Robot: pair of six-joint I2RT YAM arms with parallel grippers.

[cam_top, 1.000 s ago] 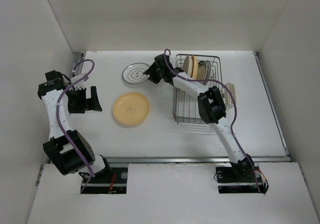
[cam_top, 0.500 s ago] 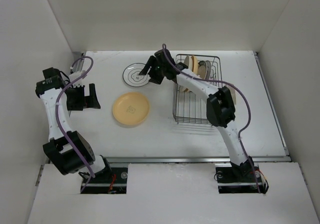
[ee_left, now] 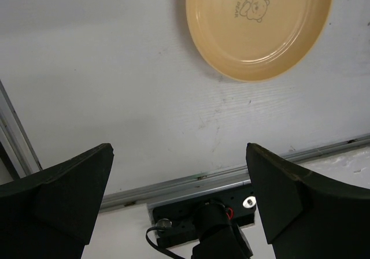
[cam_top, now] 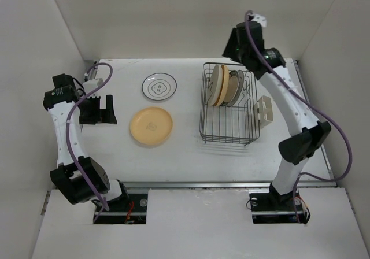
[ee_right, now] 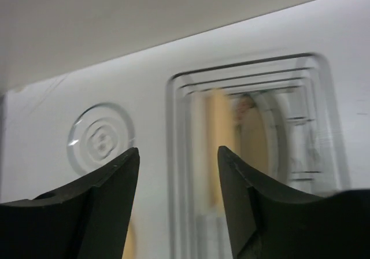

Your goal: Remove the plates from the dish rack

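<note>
Two are out and the rest are to go: the white ringed plate (cam_top: 159, 86) and the yellow-orange plate (cam_top: 151, 126) lie flat on the table (cam_top: 173, 161), well left of the dish rack (cam_top: 228, 120). The remaining plates (cam_top: 221, 85) stand on edge, packed together at the rack's far end, cream and yellow ones on the left of the stack, paler grey-white ones on the right. I'd guess four or so, but they overlap from above and the right wrist view is smeared, so I can't give a firm count. The right gripper (ee_right: 178, 154) is up high over the back of the rack, jaws apart with nothing between them, so I read this as the approach for the next pick. The next move needs a descent onto the top rim of the outermost plate, fingers straddling one rim only, then a straight lift clear of the tines before swinging left. The left gripper (ee_left: 179, 149) is spread wide and empty, parked over the table near the yellow-orange plate, which has a small bear print in its centre.
</note>
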